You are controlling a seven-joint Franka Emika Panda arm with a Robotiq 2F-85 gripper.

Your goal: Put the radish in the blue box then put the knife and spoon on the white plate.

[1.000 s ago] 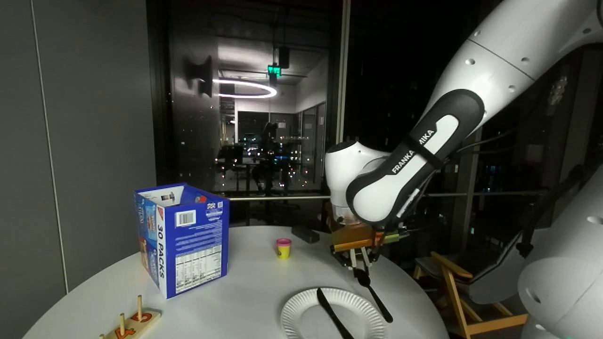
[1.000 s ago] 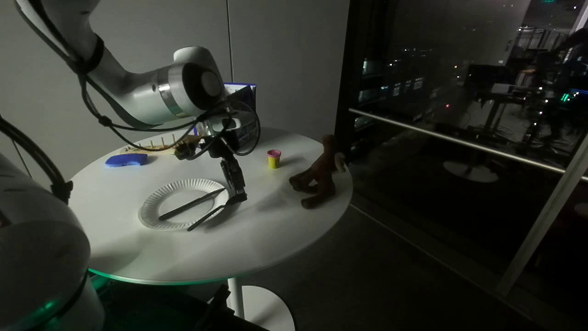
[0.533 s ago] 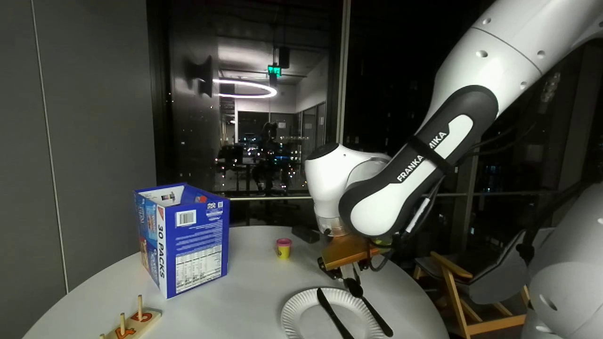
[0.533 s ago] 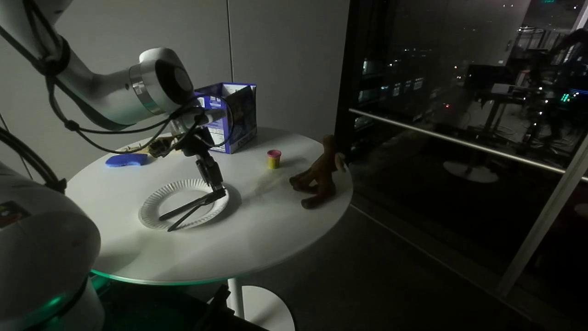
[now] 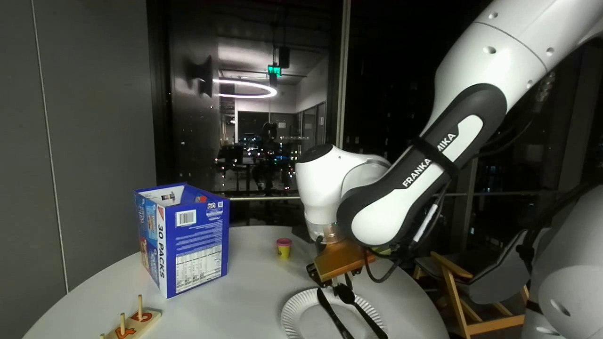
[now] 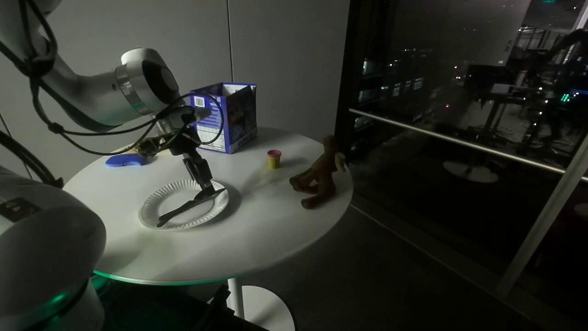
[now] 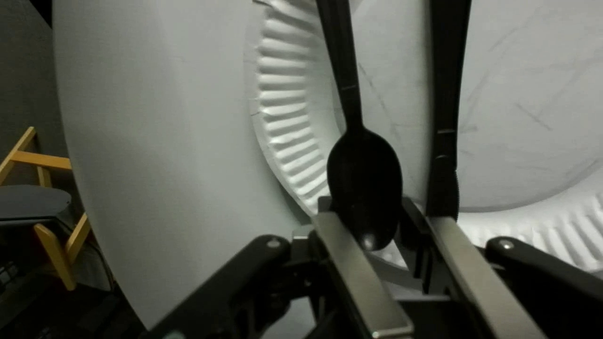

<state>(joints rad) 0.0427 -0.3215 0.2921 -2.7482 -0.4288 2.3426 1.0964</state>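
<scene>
gripper [image 7: 367, 209]: jaws opening around the bowl of the spoon [image 7: 362, 160], one finger at each side; they appear to be releasing it.
spoon: over the plate [image 7: 285, 94], near its edge, the handle slanting toward the rim; whether it touches the plate cannot be told.
knife [image 7: 445, 108]: lying on the plate just beside the spoon, its tip hidden by a finger in the wrist view.
spoon to plate: probably the last placing of the task; the next move likely calls for a slow, small further parting of the jaws, since a wide one could nudge the knife.
blue box [image 5: 200, 238]: upright, well apart from the plate; no radish shows, and most of the inside is hidden, so that step cannot be confirmed.
table [image 6: 275, 239]: round and white, bearing a yellow pot [image 5: 283, 249], a brown soft toy [image 6: 321, 179], a blue pad [image 6: 125, 160] and a peg board [image 5: 133, 325].
room: grey wall [image 5: 99, 141], dark windows [image 5: 386, 70], a chair [image 7: 35, 201] beyond the table.
</scene>
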